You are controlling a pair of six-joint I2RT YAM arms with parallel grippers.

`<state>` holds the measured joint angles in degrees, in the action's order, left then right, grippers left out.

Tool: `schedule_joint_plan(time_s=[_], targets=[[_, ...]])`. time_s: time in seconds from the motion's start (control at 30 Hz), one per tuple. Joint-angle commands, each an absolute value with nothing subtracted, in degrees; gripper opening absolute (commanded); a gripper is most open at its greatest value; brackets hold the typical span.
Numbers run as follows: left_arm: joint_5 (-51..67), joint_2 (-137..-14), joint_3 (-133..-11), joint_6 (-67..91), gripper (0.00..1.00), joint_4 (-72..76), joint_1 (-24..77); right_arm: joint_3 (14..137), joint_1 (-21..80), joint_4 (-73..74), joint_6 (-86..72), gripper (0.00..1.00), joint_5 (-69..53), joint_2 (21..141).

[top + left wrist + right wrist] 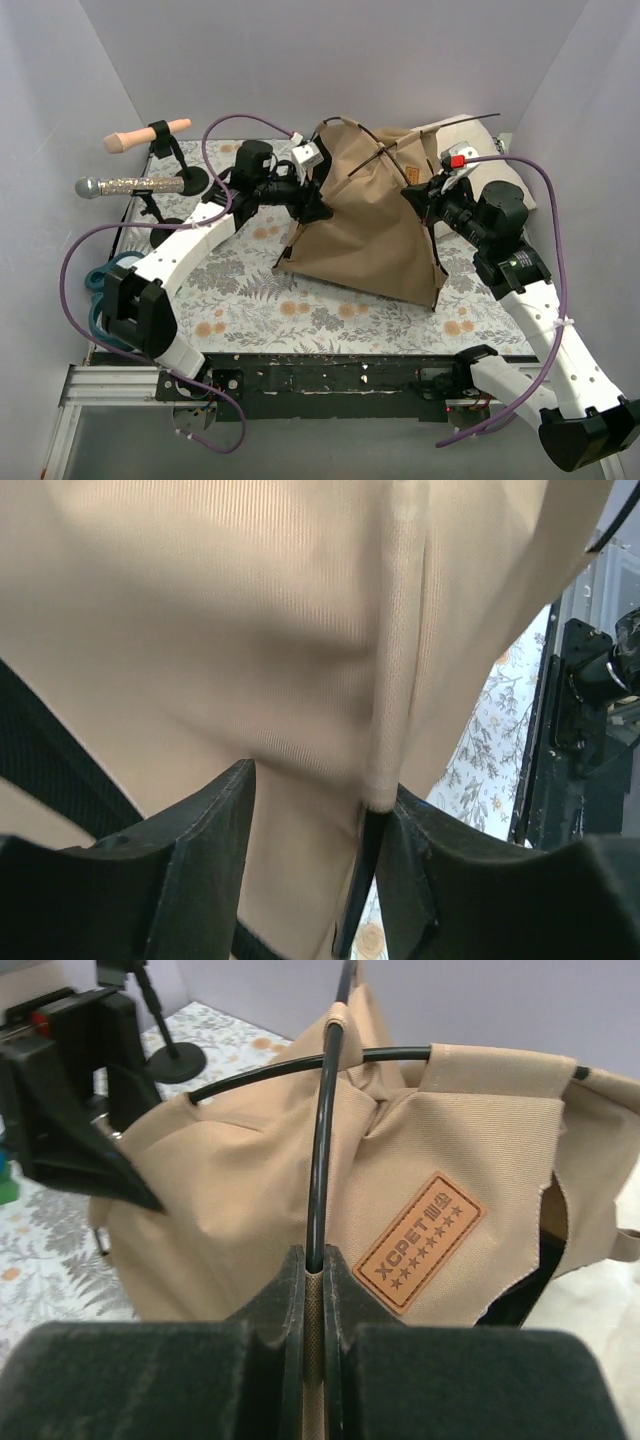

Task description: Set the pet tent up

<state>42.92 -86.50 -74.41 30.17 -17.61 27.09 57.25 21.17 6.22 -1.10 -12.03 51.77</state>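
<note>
The pet tent (365, 225) is a slack tan heap on the floral mat, with thin black poles (372, 155) crossing over its top. My left gripper (315, 205) is at its left edge. In the left wrist view the tent (250, 630) fills the frame, and this gripper (315, 810) is open, its fingers (215, 820) set wide apart with fabric and black trim lying between them. My right gripper (420, 198) is at the tent's right side. In the right wrist view this gripper (314, 1265) is shut on a black pole (320, 1160), beside the brown label (420, 1240).
A cream pillow (470, 135) lies behind the tent at the back right. A microphone (130, 185) and a tan handle (145, 135) stand on clamps at the back left. The floral mat (250, 300) covers the table. Teal rings (100, 285) lie at the left edge.
</note>
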Motion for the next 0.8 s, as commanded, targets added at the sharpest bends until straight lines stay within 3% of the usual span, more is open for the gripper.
schedule_joint_plan(time_s=[0.0,0.37,0.43,0.57,0.6,0.77], targets=[[46.92,-89.9,-83.04,27.61,0.45,-15.2,27.77,57.92,21.97,-0.09,-4.3,0.01,-21.62,50.18],[48.34,-98.26,-96.15,20.48,0.4,-19.87,33.75,57.04,27.77,2.46,-5.1,0.01,-22.06,53.61],[47.9,-99.4,-97.03,21.09,0.31,-19.69,33.93,56.43,28.47,1.76,-5.36,0.01,-21.71,53.35],[49.13,-99.67,-98.35,10.06,0.0,-26.78,33.93,58.35,28.48,2.89,-3.18,0.01,-25.31,53.96],[48.7,-99.49,-98.61,6.28,0.0,-29.24,33.75,60.27,28.48,4.81,-1.25,0.06,-25.05,54.23],[51.41,-98.7,-101.95,-8.32,0.0,-43.31,30.42,70.91,27.34,18.34,12.02,0.56,-20.57,53.62]])
